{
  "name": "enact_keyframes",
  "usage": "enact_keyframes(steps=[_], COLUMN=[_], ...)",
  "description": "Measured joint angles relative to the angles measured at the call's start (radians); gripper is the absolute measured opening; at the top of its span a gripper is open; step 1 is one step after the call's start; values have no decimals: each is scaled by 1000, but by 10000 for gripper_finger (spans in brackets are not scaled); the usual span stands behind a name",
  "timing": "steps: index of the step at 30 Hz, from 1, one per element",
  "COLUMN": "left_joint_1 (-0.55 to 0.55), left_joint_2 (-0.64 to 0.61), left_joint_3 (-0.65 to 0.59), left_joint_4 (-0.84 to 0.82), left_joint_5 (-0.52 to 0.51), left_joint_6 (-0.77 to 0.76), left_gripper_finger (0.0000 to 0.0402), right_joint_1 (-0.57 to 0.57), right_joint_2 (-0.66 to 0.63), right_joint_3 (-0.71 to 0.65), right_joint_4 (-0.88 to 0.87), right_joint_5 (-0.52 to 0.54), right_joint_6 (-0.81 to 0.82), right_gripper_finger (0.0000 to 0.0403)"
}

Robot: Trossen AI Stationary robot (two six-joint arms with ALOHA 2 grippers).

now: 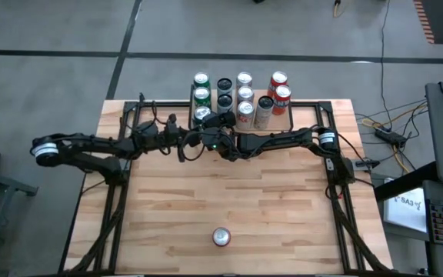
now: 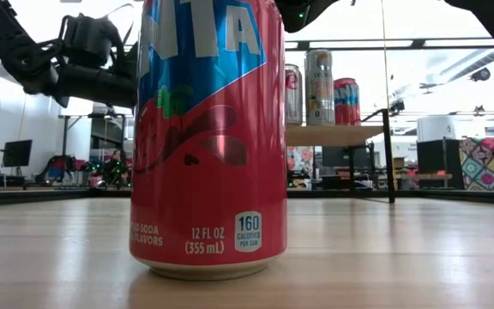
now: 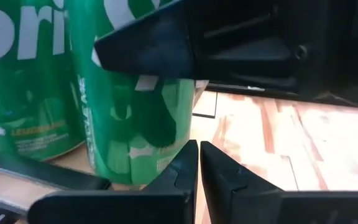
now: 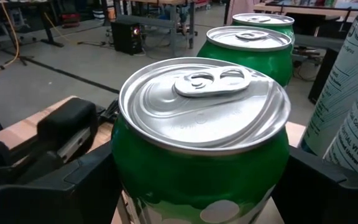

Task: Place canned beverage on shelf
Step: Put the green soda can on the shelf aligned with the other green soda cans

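Broad wooden table (image 1: 168,208) under both dark arms, which meet over its far half.

Small shelf (image 2: 333,135) at the far edge, right where the two grippers meet, with a crowd of upright cans (image 1: 244,96) in rows on it: green, black, white, silver and red.

Right gripper (image 1: 208,119) reached in from the right side, fingers spread wide and clamped on a green can (image 4: 201,124), one finger on each flank. Upright in that grasp, silver lid and pull tab level, at the front left corner of the shelf. Cannot tell whether its base rests on the shelf board or hangs just above it.

Just beyond the held can, in line with it, two more green cans (image 4: 248,40). Close beside the right gripper, on its other side, a white can (image 4: 347,93).

Left gripper (image 3: 199,163) just beside the held can, on the table side of it, fingers pressed together with nothing between them.

Well apart from both grippers, alone near the front edge of the table, a red can (image 2: 208,137), upright.
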Motion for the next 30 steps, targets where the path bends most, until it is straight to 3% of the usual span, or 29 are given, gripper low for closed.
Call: enact_keyframes(steps=[14, 30], left_joint_1=[0, 0], left_joint_2=[147, 153], left_joint_3=[70, 67], left_joint_4=[33, 61], left_joint_5=[1, 0], left_joint_6=[-54, -71], left_gripper_finger=[0, 0], right_joint_1=[0, 13], right_joint_2=[0, 0], right_joint_3=[0, 8], right_joint_4=[0, -3], right_joint_5=[0, -2], right_joint_6=[-21, -36], right_gripper_finger=[325, 325])
